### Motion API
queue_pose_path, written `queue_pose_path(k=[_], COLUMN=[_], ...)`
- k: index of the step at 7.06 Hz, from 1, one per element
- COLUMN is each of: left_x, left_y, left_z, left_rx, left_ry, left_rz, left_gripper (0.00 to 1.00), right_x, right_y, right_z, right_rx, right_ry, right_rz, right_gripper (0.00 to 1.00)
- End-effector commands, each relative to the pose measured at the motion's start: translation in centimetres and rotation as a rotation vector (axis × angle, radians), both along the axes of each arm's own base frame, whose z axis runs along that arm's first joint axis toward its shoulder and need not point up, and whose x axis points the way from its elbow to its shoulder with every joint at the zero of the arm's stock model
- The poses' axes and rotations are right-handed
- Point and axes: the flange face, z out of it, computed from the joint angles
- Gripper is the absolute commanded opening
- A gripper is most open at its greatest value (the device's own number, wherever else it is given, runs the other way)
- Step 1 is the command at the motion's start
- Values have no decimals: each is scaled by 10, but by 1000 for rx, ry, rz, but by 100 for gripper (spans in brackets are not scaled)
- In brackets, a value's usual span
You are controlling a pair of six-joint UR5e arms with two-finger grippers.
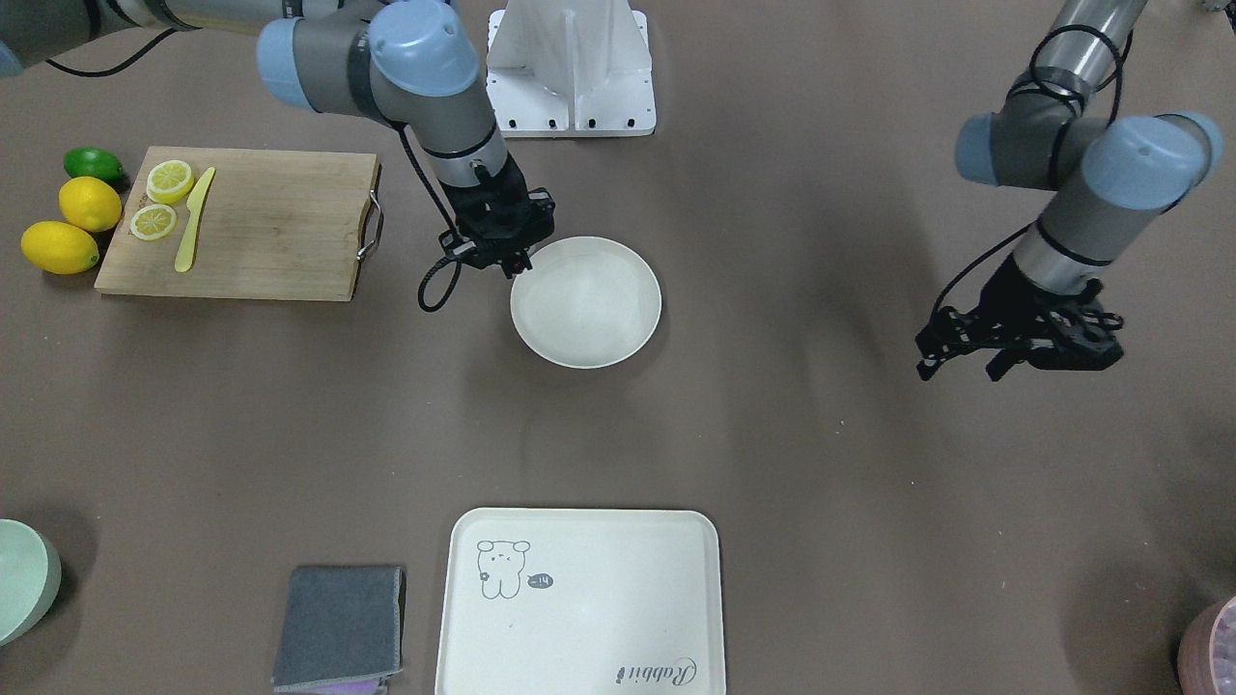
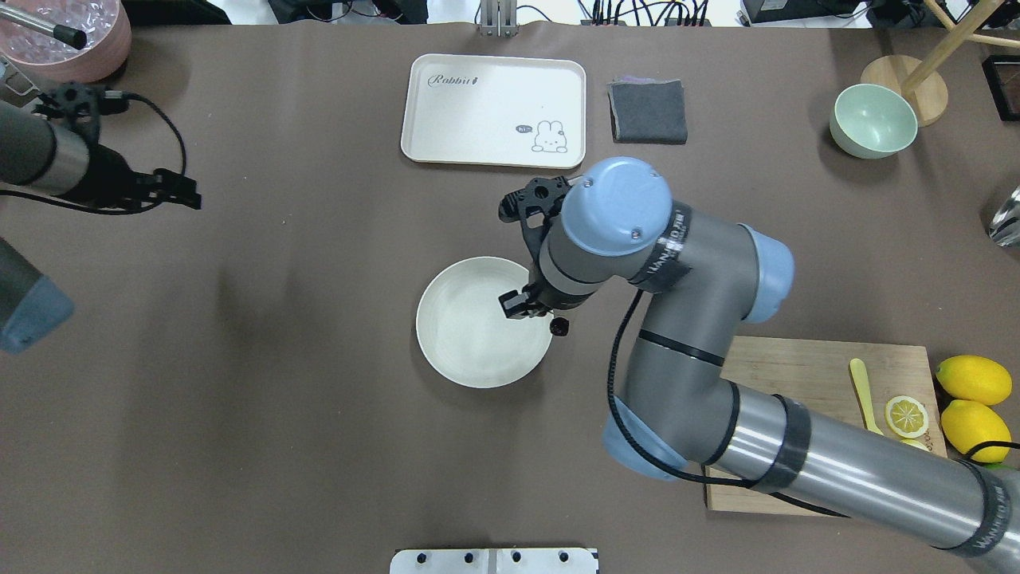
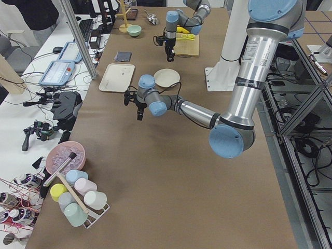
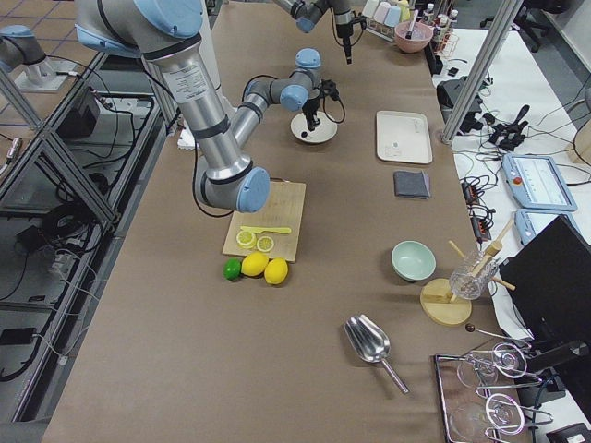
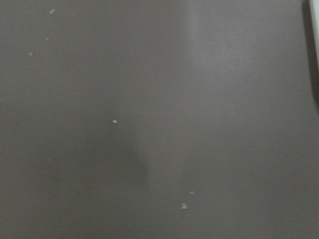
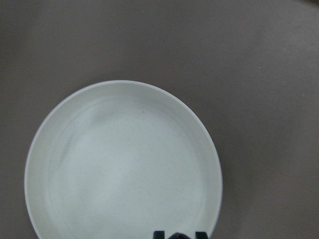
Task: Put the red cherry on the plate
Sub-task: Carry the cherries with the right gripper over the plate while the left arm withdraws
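The round cream-white plate (image 1: 599, 309) (image 2: 470, 335) lies at the table's middle. My right gripper (image 1: 517, 259) (image 2: 527, 305) hangs over the plate's rim on the cutting-board side, shut on the red cherry. One dark cherry (image 2: 560, 325) dangles just outside the rim. In the right wrist view the plate (image 6: 124, 164) takes up the lower left of the frame, and a dark bit of the cherry (image 6: 180, 236) sits between two black fingertips at the bottom edge. My left gripper (image 1: 961, 367) (image 2: 185, 191) hovers open over bare table far from the plate, holding nothing.
A wooden cutting board (image 1: 270, 232) carries lemon slices and a yellow knife (image 1: 193, 220), with whole lemons (image 1: 90, 203) and a lime (image 1: 94, 164) beside it. A cream tray (image 1: 599, 618), a grey cloth (image 1: 338, 627), a pale green bowl (image 2: 872, 119) and a pink tub (image 2: 64, 32) line the far edge.
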Motion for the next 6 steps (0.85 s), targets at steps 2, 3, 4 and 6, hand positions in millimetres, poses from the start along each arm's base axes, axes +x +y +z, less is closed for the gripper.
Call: queue_pose_path(k=[2,3,4,6], left_x=[-132,-150,-172,-242], left_y=[3,-1,-2,19], left_z=[65,69,73,103], left_rx=[23,23,32,53], left_ry=[-56,-77,-88,-105], left_rz=[69,66,70,79], left_gripper=[98,98,98,98], right_x=[-103,-107,-108,-75], right_y=[40,41,39,-12], right_z=[-6,-4,-18,-38], right_rx=[0,-11,-28,-31], right_ry=[12,4,-8,-31], right_rz=[60,68,127,199], right_gripper=[0,61,100,100])
